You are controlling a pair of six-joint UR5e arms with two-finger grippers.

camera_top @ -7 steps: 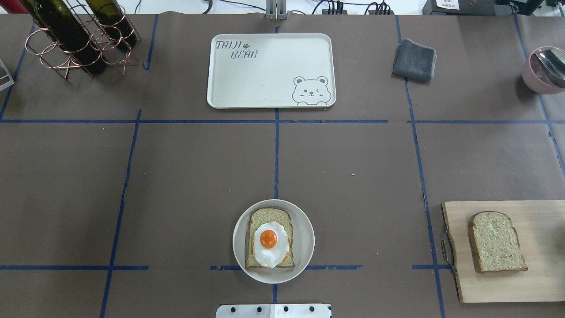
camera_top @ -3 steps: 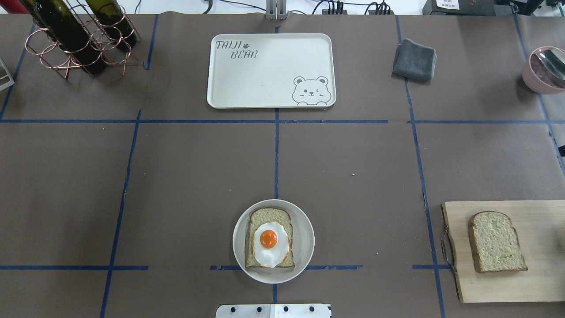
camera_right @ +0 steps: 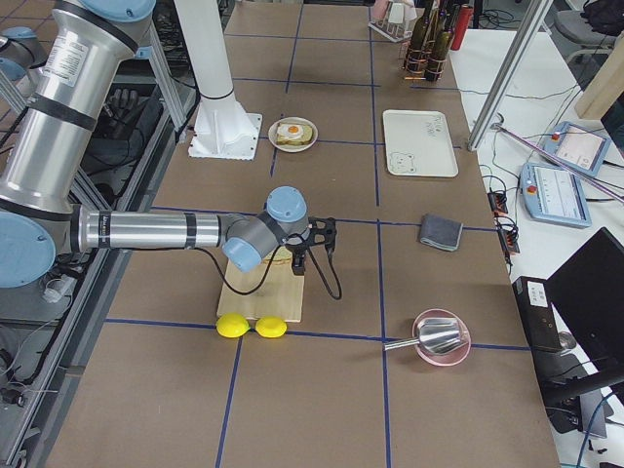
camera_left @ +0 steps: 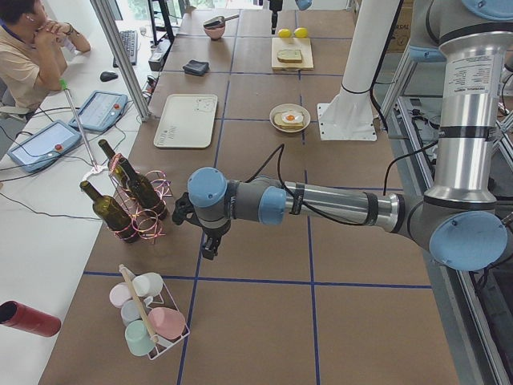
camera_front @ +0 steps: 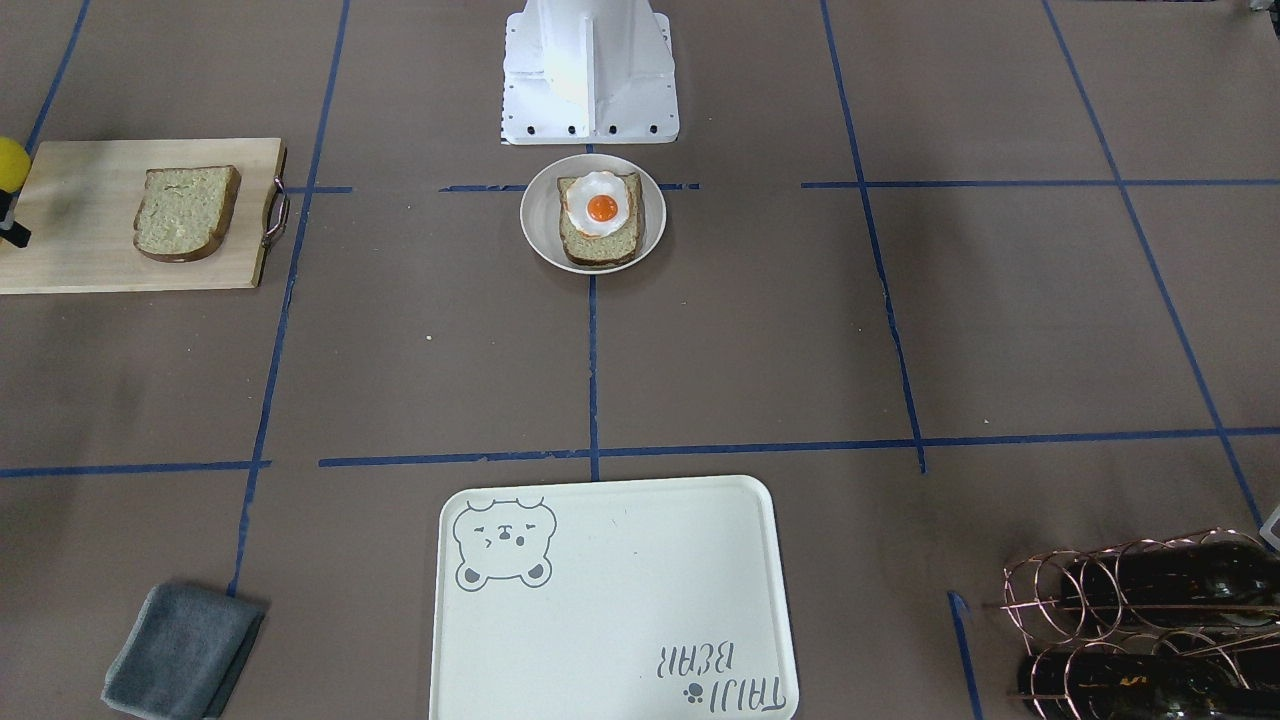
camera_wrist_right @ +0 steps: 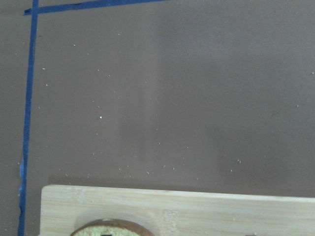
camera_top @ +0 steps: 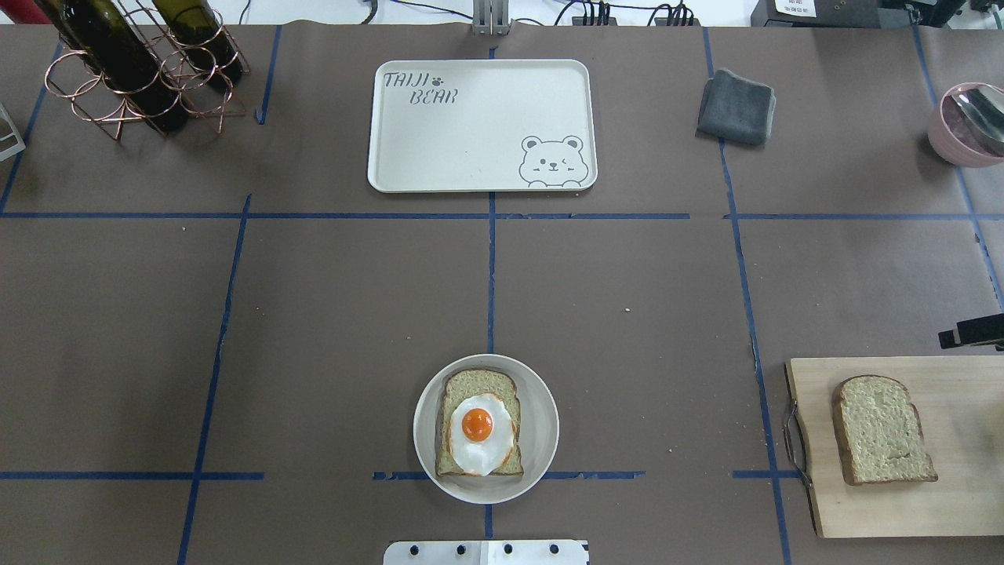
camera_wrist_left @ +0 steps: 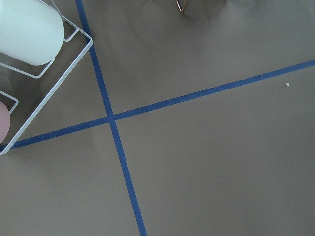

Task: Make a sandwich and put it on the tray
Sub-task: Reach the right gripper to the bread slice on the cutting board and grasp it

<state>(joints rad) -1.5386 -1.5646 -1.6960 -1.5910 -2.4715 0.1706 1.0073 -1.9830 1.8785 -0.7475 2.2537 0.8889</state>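
Observation:
One bread slice with the fried egg (camera_top: 478,431) on top lies on a small round white plate (camera_top: 541,428); it also shows in the front view (camera_front: 598,215). The second bread slice (camera_top: 882,429) lies on the wooden cutting board (camera_top: 957,502) at the right. The tray (camera_top: 478,125) with the bear drawing is bare at the far centre. A black part of my right gripper (camera_top: 973,331) shows at the right edge, just beyond the board; I cannot tell its jaw state. My left gripper (camera_left: 210,241) hangs over bare table near the bottle rack; it is open.
A copper rack with wine bottles (camera_top: 133,63) stands far left. A grey cloth (camera_top: 737,106) and a pink bowl with a ladle (camera_top: 969,125) are far right. Two lemons (camera_right: 252,327) lie by the board. A wire rack of cups (camera_left: 148,321) stands off the left end.
My right gripper has come into the overhead view at the right edge, moving in toward the cutting board. Bread, egg, plate and tray have not moved.

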